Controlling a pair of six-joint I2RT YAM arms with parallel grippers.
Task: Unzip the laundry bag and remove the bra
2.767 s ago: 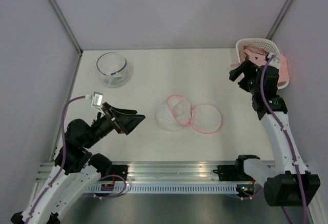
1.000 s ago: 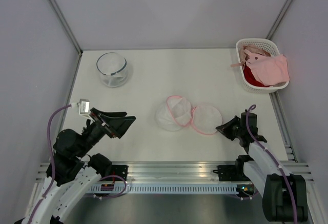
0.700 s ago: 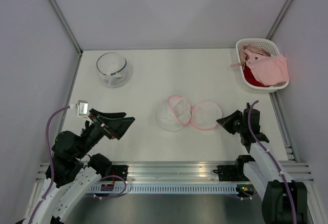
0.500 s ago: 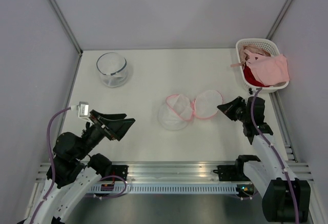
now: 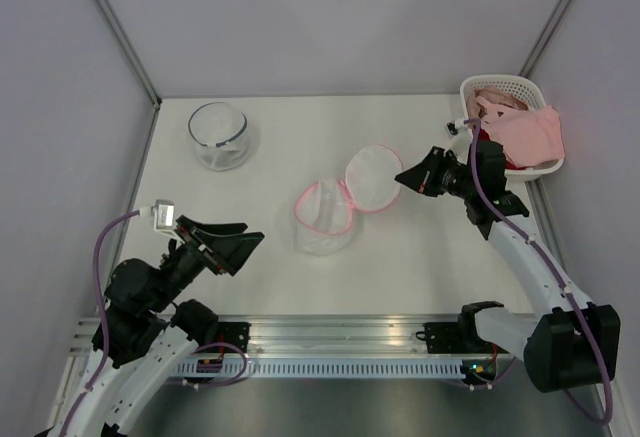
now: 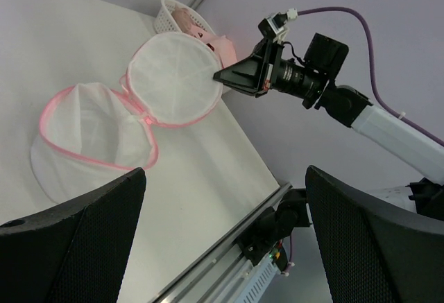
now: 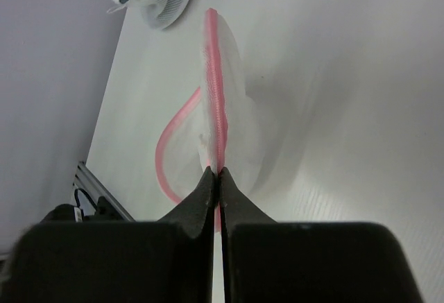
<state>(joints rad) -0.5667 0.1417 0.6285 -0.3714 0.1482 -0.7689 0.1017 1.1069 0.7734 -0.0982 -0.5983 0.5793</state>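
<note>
The right end effector (image 5: 402,176) was pinching the pink rim of the laundry bag (image 5: 322,222), holding one mesh half tilted up while the other half lay on the surface (image 5: 330,132). The left end effector (image 5: 250,232) hovered spread at the near left. The bra (image 5: 532,137) lay draped in the white basket (image 5: 503,83) at the far right corner.

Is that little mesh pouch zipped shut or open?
Open. The laundry bag lies spread in two halves like a clamshell, and the right claw pinches the pink rim of one half, holding it tilted up.
</note>
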